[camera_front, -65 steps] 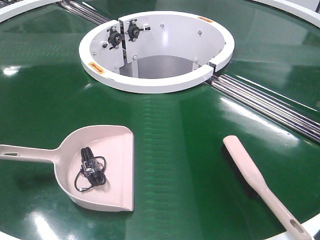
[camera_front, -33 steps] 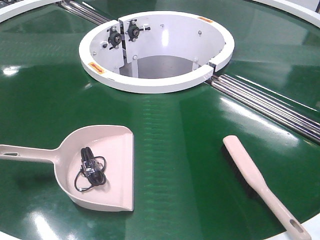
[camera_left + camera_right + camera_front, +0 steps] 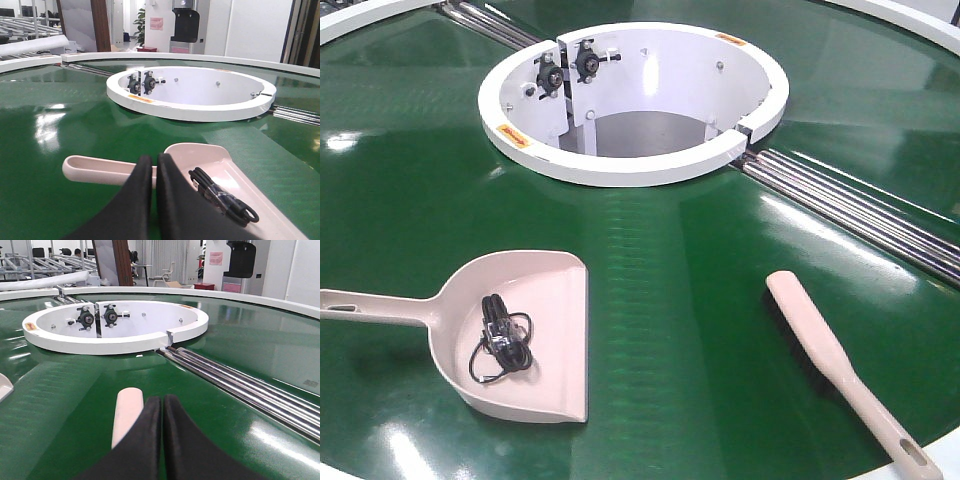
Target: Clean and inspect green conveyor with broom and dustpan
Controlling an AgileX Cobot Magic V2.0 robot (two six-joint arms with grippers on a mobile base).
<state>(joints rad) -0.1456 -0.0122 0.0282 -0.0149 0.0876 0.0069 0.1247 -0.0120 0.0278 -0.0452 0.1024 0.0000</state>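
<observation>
the dustpan (image 3: 525, 335) lies flat on the green conveyor (image 3: 670, 300), on my left side, with its handle pointing left. a black cord (image 3: 500, 345) is curled up inside it. the broom (image 3: 845, 375) lies flat on my right side, well apart from the pan. my left gripper (image 3: 154, 172) is closed and holds nothing, held well above the conveyor. my right gripper (image 3: 162, 412) is closed and empty too, also held well above the conveyor. the white ring hub (image 3: 635, 100) sits farther back.
</observation>
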